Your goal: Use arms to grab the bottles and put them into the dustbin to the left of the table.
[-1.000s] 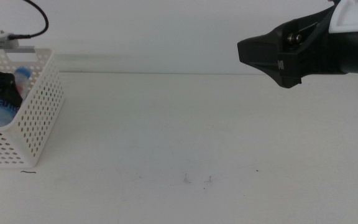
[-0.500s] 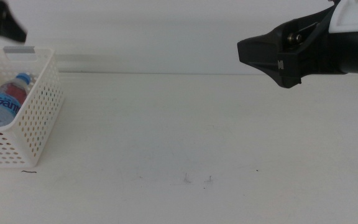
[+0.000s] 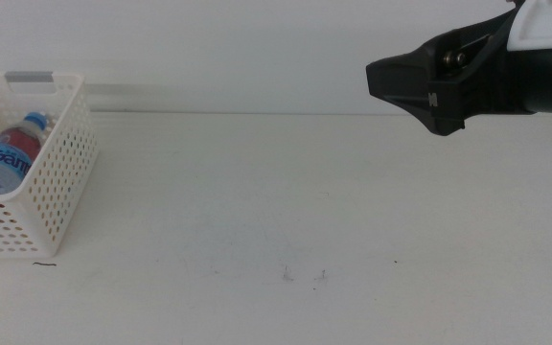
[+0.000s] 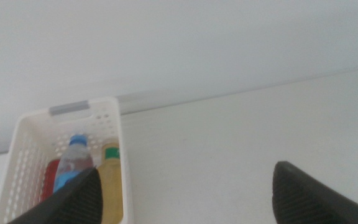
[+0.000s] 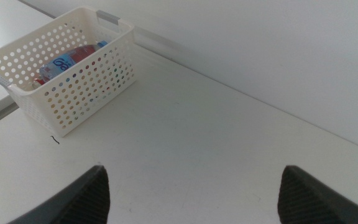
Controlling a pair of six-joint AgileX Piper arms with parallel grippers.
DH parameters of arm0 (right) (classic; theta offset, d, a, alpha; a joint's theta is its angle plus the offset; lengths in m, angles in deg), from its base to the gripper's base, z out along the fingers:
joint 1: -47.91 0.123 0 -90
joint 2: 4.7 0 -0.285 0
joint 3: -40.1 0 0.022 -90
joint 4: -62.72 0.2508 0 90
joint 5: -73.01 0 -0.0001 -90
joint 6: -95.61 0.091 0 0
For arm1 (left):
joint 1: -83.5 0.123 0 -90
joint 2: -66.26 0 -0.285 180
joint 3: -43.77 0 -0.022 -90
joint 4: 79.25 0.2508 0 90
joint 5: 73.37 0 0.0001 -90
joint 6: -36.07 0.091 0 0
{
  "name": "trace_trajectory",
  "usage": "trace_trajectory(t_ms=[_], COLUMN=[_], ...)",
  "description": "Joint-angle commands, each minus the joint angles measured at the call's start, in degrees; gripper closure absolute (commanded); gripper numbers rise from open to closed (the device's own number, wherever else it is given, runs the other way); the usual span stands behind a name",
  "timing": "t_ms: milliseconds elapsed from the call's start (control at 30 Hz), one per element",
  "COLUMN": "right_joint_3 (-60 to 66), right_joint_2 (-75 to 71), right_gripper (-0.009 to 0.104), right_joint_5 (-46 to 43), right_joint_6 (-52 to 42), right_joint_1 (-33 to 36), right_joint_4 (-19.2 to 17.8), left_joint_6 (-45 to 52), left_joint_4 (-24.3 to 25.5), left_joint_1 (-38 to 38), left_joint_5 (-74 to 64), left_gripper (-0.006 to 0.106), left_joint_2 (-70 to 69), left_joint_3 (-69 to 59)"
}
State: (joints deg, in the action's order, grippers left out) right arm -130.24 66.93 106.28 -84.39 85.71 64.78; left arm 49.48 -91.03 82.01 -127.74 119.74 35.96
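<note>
The white perforated dustbin (image 3: pixel 60 177) stands at the table's left edge. A clear blue-capped water bottle (image 3: pixel 8 153) lies inside it. The left wrist view looks down into the dustbin (image 4: pixel 125 168) and shows the water bottle (image 4: pixel 73 167), the yellow tea bottle (image 4: pixel 109 183) and the red can (image 4: pixel 50 177) side by side. My left gripper (image 4: pixel 187 169) is open and holds nothing, up high at the left; the middle view does not show it. My right gripper (image 3: pixel 401 84) hangs high at the right, also open (image 5: pixel 194 169) and holding nothing.
The white table (image 3: pixel 286 201) carries a few small dark specks (image 3: pixel 287 276) near the front. A short dark mark (image 3: pixel 43 264) lies by the bin's front corner. A pale wall rises behind the table.
The left gripper was over the dustbin, then rose toward the upper left and left the middle view. The water bottle now lies uncovered in the bin. The right gripper has not moved.
</note>
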Motion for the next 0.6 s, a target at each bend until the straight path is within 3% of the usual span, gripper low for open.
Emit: trace_trajectory(t_ms=[0,100,567], right_joint_3=[0.06,0.06,0.06], right_joint_2=[-0.46,-0.46,-0.46], right_gripper=[0.009,0.009,0.009], right_joint_5=[-0.26,-0.26,-0.26], right_joint_6=[0.00,0.00,0.00], right_joint_1=[0.00,0.00,0.00], right_joint_4=[-0.41,-0.41,-0.41], left_joint_6=[-8.29,-12.21,-12.11], left_joint_4=[5.54,10.01,8.96], left_joint_1=[-2.45,-4.42,-4.71], left_joint_5=[3.81,5.12,6.21], left_gripper=[0.007,0.007,0.007], left_joint_2=[-6.22,-10.62,-14.68], left_joint_3=[-6.12,-10.95,-14.96])
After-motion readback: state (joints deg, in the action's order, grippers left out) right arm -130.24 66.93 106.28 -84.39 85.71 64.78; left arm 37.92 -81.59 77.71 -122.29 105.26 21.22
